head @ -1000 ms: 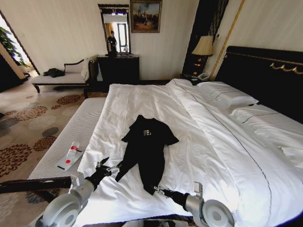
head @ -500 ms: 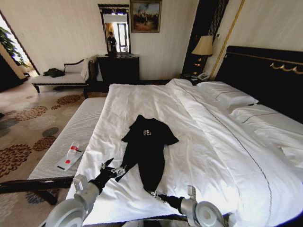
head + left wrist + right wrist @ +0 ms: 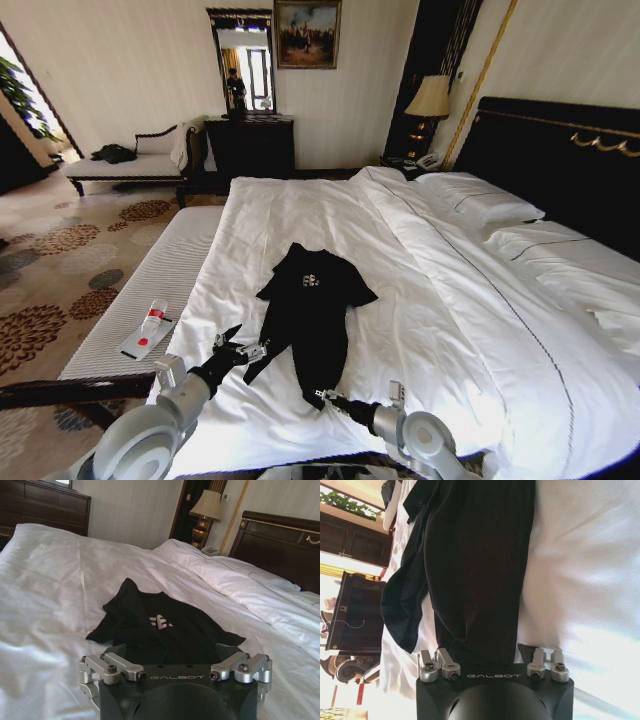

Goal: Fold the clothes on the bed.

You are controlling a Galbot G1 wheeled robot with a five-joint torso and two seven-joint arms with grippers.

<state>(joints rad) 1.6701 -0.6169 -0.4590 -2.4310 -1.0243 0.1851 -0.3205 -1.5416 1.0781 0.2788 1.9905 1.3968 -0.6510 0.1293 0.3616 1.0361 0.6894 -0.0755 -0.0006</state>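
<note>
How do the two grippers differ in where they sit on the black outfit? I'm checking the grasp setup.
The left gripper sits at the outfit's left trouser leg; the right gripper sits at the end of the right trouser leg, nearest the robot. The left points across the bed, the right toward the collar. Both are low over the sheet at the fabric's edge.

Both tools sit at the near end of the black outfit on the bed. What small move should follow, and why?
Probably shut both on the trouser legs. The left tool and right tool are at the two trouser legs of the soft black short-sleeved outfit, which lies spread out on the white-sheeted bed; both wrist views show open fingers at the fabric.
</note>
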